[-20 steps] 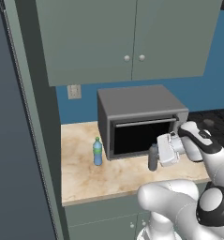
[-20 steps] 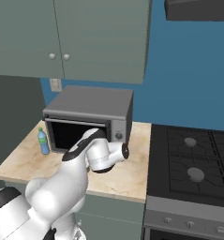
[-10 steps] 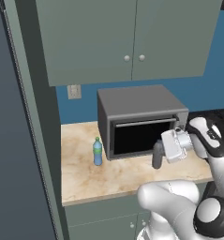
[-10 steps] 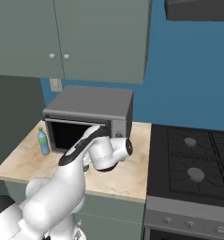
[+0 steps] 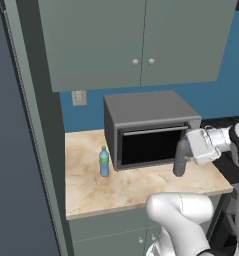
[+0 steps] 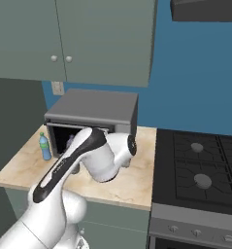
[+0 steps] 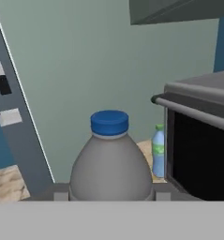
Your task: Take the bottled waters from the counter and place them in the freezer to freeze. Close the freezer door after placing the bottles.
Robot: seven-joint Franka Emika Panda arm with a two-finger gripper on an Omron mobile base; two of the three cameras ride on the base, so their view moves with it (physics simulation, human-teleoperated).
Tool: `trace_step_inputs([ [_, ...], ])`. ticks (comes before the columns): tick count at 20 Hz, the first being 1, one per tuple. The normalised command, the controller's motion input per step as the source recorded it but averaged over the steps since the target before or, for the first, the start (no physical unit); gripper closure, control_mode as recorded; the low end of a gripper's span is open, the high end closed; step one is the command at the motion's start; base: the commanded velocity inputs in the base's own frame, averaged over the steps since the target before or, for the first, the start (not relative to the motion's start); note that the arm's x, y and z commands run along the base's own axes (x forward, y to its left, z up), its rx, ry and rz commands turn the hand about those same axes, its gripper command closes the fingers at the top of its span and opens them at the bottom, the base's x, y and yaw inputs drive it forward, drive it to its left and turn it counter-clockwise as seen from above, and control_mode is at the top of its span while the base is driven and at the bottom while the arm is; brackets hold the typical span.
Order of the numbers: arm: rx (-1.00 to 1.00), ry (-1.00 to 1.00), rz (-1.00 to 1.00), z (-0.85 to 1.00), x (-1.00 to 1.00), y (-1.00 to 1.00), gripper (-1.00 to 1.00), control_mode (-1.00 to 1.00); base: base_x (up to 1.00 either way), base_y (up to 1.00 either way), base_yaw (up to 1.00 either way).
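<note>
My gripper (image 5: 187, 151) is shut on the smoky grey bottled water (image 5: 180, 158), which hangs a little above the counter (image 5: 91, 190) in front of the microwave door. In the hand view this bottle (image 7: 111, 164) stands upright between the fingertips and its cap is dark blue. The light blue bottled water (image 5: 104, 161) with its green label stands on the counter left of the microwave; it shows too in the right base view (image 6: 44, 147) and, behind the grey one, in the hand view (image 7: 158, 150). The tall dark grey freezer (image 5: 16, 150) rises at the far left.
A grey microwave (image 5: 151, 125) sits at the back of the counter under grey-green wall cabinets (image 5: 141, 40). A black stove top (image 6: 200, 165) adjoins the counter on the right. My white arm (image 6: 88, 160) arches over the counter's front part.
The gripper has closed on the grey bottle and carried it a little up and to the right in front of the microwave. The light blue bottle has stayed put.
</note>
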Motion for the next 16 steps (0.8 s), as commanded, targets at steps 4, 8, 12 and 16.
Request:
trace_step_inputs([
  [4,0.03,0.01,-0.05,1.00,-0.89,0.24,1.00,-1.00,0.00,0.00,0.00],
  [8,0.00,-0.03,-0.06,1.00,-0.88,0.11,1.00,-1.00,0.00,0.00,0.00],
  [12,-0.09,-0.02,-0.09,0.91,-0.45,0.03,1.00,-1.00,0.00,0.00,0.00],
  [16,-0.22,0.00,-0.15,0.35,-0.16,0.11,1.00,-1.00,0.00,0.00,0.00],
])
